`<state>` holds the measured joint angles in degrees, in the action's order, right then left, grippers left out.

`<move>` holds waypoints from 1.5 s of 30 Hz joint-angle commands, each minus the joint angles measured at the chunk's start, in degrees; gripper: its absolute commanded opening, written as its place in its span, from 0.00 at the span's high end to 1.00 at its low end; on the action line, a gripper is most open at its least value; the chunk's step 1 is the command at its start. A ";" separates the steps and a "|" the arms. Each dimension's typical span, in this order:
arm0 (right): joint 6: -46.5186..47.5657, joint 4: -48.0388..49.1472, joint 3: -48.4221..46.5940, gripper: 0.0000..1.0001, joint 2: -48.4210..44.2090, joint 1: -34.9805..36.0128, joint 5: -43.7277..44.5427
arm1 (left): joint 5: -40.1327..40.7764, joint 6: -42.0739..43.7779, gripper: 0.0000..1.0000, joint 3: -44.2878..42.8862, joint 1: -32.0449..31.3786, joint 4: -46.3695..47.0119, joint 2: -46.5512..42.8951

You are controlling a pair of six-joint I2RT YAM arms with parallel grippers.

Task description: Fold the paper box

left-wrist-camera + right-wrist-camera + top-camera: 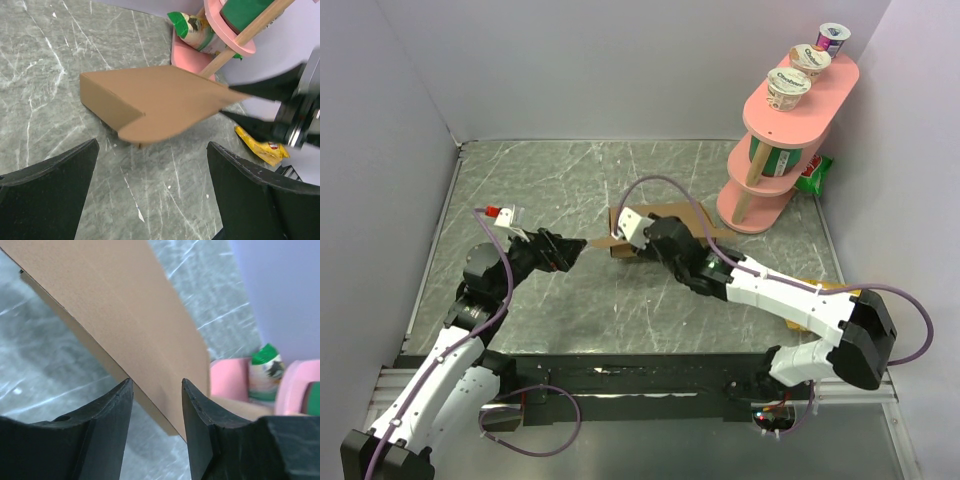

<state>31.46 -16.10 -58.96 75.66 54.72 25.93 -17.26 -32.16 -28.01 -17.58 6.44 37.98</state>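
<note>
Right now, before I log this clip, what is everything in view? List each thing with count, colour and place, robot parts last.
table: one, grey marbled, under everything.
paper box: one, plain brown, middle of the table, one flap raised.
shelf: one, pink, three tiers, far right corner.
yogurt cups: three, white with printed lids, on the top tier.
can: one, green and white, on the middle tier.
green packet: one, at the foot of the shelf.
yellow packet: one, on the table, partly under the right arm.
left gripper: one, black, fingers wide apart, just left of the box.
right gripper: one, black, fingers apart on either side of the raised flap's corner.
</note>
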 commanded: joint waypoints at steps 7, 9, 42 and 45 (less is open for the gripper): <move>7.03 5.64 -14.06 0.48 6.34 -9.53 -8.26 | 0.38 2.27 0.04 1.81 0.27 11.20 -0.71; 7.73 6.25 -15.22 0.48 8.27 -11.03 -11.41 | -0.58 2.98 0.04 3.74 0.27 14.81 -0.19; 4.23 -15.71 -46.42 1.00 29.46 -25.71 -39.73 | -10.52 3.25 0.04 -15.06 7.39 20.81 26.37; 1.94 -18.26 -46.42 1.00 26.75 -25.80 -41.49 | -11.13 2.46 0.04 -14.62 7.48 19.67 23.91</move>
<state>37.19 -29.32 -103.18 107.44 28.88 -11.75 -26.44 -28.01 -41.91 -10.48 26.81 65.93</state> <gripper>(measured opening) 0.010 0.963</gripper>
